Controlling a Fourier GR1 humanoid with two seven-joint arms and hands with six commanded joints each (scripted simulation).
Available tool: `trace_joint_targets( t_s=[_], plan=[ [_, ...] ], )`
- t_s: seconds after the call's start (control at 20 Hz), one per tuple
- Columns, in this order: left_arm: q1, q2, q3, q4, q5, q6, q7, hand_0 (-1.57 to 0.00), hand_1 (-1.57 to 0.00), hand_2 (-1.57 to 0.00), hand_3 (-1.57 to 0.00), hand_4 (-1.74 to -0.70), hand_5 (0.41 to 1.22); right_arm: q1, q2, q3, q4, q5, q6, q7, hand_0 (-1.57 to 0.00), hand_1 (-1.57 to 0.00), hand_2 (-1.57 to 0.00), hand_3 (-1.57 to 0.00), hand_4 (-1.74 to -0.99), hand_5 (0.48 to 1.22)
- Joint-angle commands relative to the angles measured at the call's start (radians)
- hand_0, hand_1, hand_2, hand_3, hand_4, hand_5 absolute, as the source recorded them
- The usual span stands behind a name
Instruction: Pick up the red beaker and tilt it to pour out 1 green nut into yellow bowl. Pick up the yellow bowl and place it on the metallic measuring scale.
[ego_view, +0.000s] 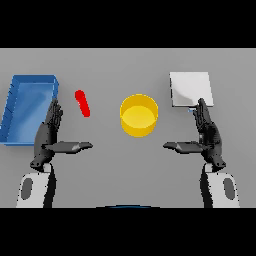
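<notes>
Soft, even light all over.
The table (125, 165) is flat grey with almost no shadows. The scale (190, 89) shines pale. Nothing glares, and the edges look a bit fuzzy.

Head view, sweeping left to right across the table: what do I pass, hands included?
Blue tray → left hand → red beaker → yellow bowl → right hand. The metal scale sits above the right hand, overlapping it sideways, so I leave it unranked.

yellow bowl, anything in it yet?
Empty: the round yellow bowl shows only its plain yellow floor, with no green nut inside.
</notes>
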Motion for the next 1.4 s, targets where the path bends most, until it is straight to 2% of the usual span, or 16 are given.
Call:
trace_joint_targets(
  t_s=[0.0, 0.25, 0.3, 0.35, 0.4, 0.5, 0.65, 0.75, 0.8, 1.0, 1.1, 1.2, 1.35],
  plan=[
    [0.000, 0.000, 0.001, 0.000, 0.001, 0.001, 0.000, 0.00, 0.00, 0.00, 0.00, -1.14, 0.660, -0.002, -0.001, -0.001, 0.001, -0.001, -0.001, 0.001, 0.00, 0.00, 0.00, 0.00, -1.071, 0.578],
    [0.003, 0.010, 0.008, 0.004, 0.006, -0.006, -0.001, 0.00, 0.00, 0.00, 0.00, -1.14, 0.660, -0.032, -0.009, -0.013, 0.022, -0.010, 0.002, 0.014, 0.00, 0.00, 0.00, 0.00, -1.071, 0.578],
    [0.045, 0.041, -0.031, -0.053, -0.042, -0.018, -0.033, 0.00, 0.00, 0.00, 0.00, -1.14, 0.660, -0.009, -0.057, 0.024, -0.014, 0.100, -0.029, -0.060, 0.00, 0.00, 0.00, 0.00, -1.071, 0.578],
    [0.083, 0.054, -0.066, -0.109, -0.078, -0.023, -0.043, 0.00, 0.00, 0.00, 0.00, -1.14, 0.660, 0.025, -0.073, 0.060, -0.038, 0.173, -0.046, -0.107, 0.00, 0.00, 0.00, 0.00, -1.072, 0.577],
    [0.102, 0.065, -0.086, -0.149, -0.096, -0.030, -0.029, 0.00, 0.00, 0.00, 0.00, -1.14, 0.660, 0.047, -0.084, 0.078, -0.061, 0.218, -0.060, -0.120, 0.00, 0.00, 0.00, 0.00, -1.066, 0.576],
    [0.128, 0.072, -0.115, -0.195, -0.124, -0.032, 0.005, 0.00, 0.00, 0.00, 0.00, -1.14, 0.660, 0.051, -0.082, 0.105, -0.086, 0.263, -0.072, -0.102, 0.00, 0.00, 0.00, 0.00, -1.071, 0.581],
    [0.118, 0.078, -0.119, -0.197, -0.131, -0.033, 0.065, 0.00, 0.00, 0.00, 0.00, -1.14, 0.652, 0.063, -0.089, 0.106, -0.104, 0.242, -0.045, -0.092, 0.00, 0.00, 0.00, 0.00, -1.118, 0.600],
    [0.080, 0.078, -0.111, -0.145, -0.126, -0.043, 0.089, 0.00, 0.00, 0.00, 0.00, -1.14, 0.649, 0.051, -0.096, 0.099, -0.104, 0.227, -0.034, -0.087, 0.00, 0.00, 0.00, 0.00, -1.147, 0.614],
    [0.064, 0.075, -0.108, -0.125, -0.131, -0.038, 0.086, 0.00, 0.00, 0.00, 0.00, -1.14, 0.648, 0.058, -0.093, 0.105, -0.109, 0.221, -0.024, -0.106, 0.00, 0.00, 0.00, 0.00, -1.163, 0.624],
    [-0.055, 0.079, -0.063, 0.026, -0.117, -0.040, 0.083, 0.00, 0.00, 0.00, 0.00, -1.17, 0.648, 0.051, -0.080, 0.096, -0.098, 0.174, 0.000, -0.104, 0.00, 0.00, 0.00, 0.00, -1.209, 0.627],
    [-0.104, 0.085, -0.043, 0.107, -0.121, -0.038, 0.052, 0.00, 0.00, 0.00, 0.00, -1.18, 0.648, 0.068, -0.079, 0.102, -0.107, 0.181, 0.001, -0.117, 0.00, 0.00, 0.00, 0.00, -1.219, 0.626],
    [-0.166, 0.080, -0.037, 0.183, -0.131, -0.035, 0.041, 0.00, 0.00, 0.00, 0.00, -1.18, 0.640, 0.052, -0.083, 0.091, -0.094, 0.170, 0.004, -0.092, 0.00, 0.00, 0.00, 0.00, -1.225, 0.627],
    [-0.236, 0.084, -0.017, 0.272, -0.128, -0.042, -0.014, 0.00, 0.00, 0.00, 0.00, -1.18, 0.637, 0.050, -0.086, 0.093, -0.099, 0.172, 0.006, -0.093, 0.00, 0.00, 0.00, 0.00, -1.227, 0.625]
  ],
)
